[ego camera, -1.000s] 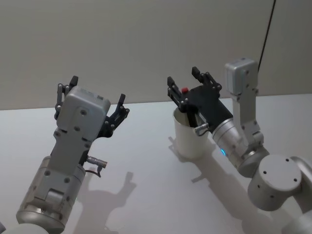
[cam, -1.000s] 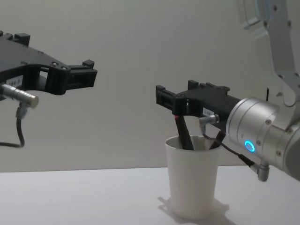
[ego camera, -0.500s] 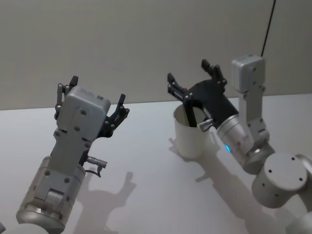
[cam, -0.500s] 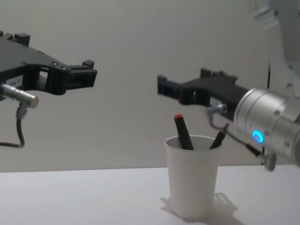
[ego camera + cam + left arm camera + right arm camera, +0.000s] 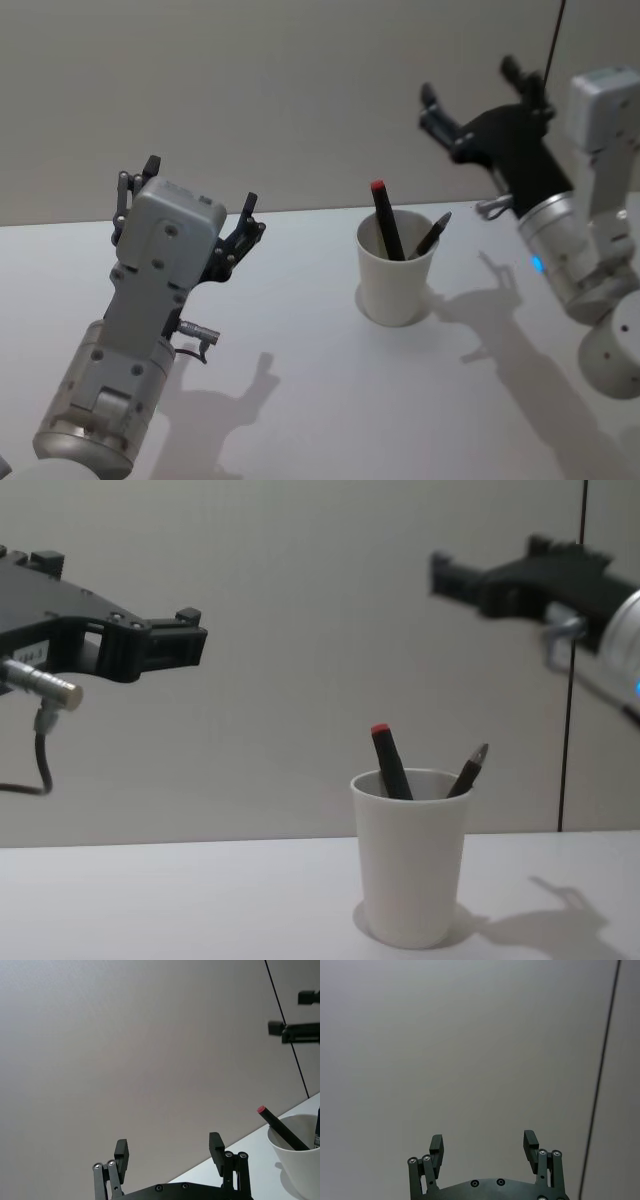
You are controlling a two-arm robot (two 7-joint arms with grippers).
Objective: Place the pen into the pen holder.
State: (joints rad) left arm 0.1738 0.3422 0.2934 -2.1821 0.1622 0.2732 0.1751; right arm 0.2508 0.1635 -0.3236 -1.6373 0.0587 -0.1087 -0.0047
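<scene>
The pen holder (image 5: 395,285) is a white paper cup standing upright on the white table, also seen in the chest view (image 5: 410,865) and the left wrist view (image 5: 300,1162). A black pen with a red end (image 5: 385,222) (image 5: 390,763) (image 5: 279,1126) leans inside it, beside a second dark pen (image 5: 432,234) (image 5: 468,770). My right gripper (image 5: 470,85) (image 5: 450,575) (image 5: 482,1139) hangs open and empty, well above the cup and to its right. Raised at the left, my left gripper (image 5: 190,195) (image 5: 185,640) (image 5: 168,1142) is open and holds nothing.
The white table (image 5: 320,380) runs back to a plain grey wall. A thin black line (image 5: 575,680) runs vertically down the wall at the right, behind my right arm.
My right gripper let go of the red-ended pen, which now rests in the cup. It then rose up and to the right. The left arm has not moved.
</scene>
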